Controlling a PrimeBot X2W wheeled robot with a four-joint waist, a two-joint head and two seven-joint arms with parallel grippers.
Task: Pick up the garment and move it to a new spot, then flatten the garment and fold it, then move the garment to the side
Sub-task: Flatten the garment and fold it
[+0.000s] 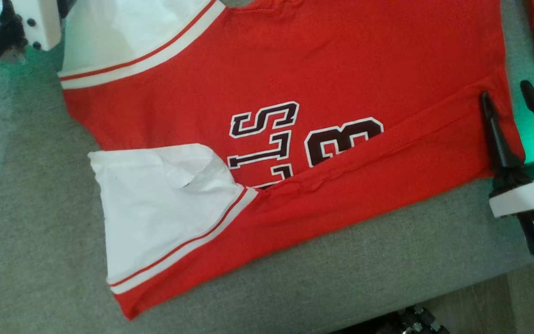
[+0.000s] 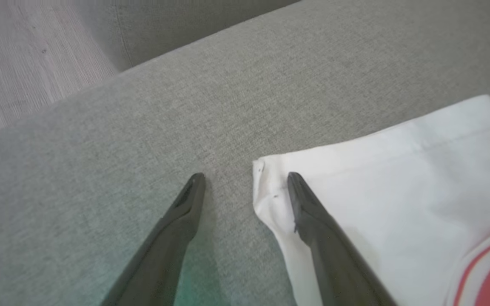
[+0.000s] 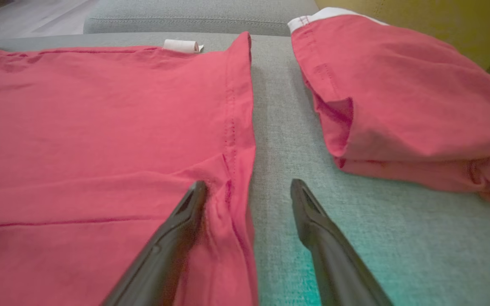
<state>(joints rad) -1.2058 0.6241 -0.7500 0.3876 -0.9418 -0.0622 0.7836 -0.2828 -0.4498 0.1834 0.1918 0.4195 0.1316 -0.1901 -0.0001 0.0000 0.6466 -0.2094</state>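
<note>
Jaws open, left gripper [image 2: 246,176] and right gripper [image 3: 248,183] straddle edges of the soft red garment [image 1: 341,69] (white sleeves).

The garment [image 1: 341,60] is a red shirt with white sleeves. It lies spread out flat on a grey sofa seat [image 1: 26,208]. A white band and a thin red stripe run where each sleeve meets the red part. The near long side is folded over onto the front. This red flap [image 1: 387,162] hides part of the big dark letters [image 1: 267,134], which have white edges. The near sleeve [image 1: 155,208] is a bit crumpled.
</note>
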